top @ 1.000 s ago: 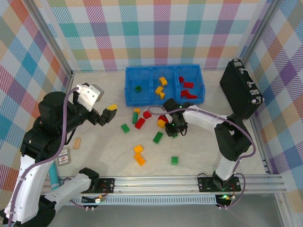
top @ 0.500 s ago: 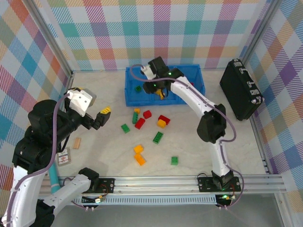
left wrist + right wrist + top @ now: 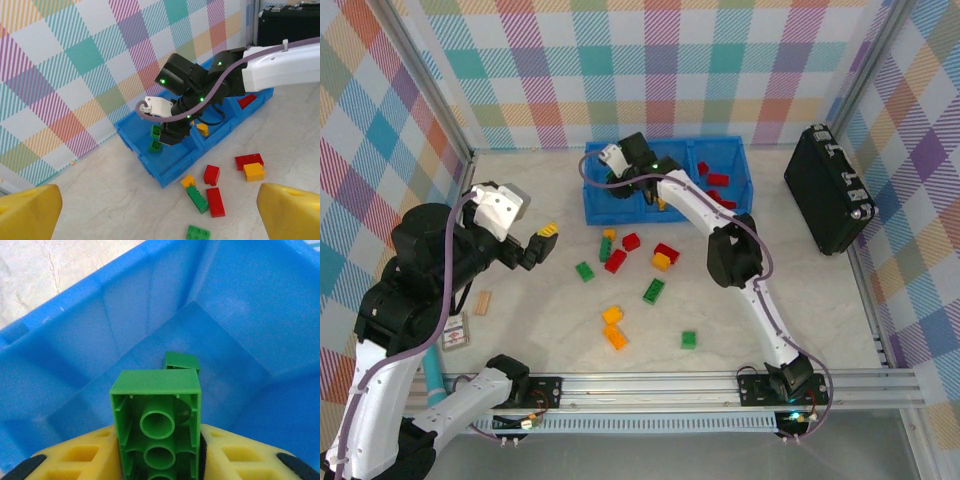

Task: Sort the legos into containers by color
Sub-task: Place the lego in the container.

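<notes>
Above the blue tray's left compartment (image 3: 75,365), a green brick (image 3: 155,390) is held between the fingers (image 3: 85,457) of the right gripper (image 3: 157,455), its long axis along them. A second green brick (image 3: 181,361) is seen below it, so only a release is judged needed. The left gripper (image 3: 538,243) is spread wide.

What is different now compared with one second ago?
The right hand lifted a green brick from the table centre and carried it to the tray's left compartment, holding it above a second brick. The left hand stayed open; the loose bricks did not move.
</notes>
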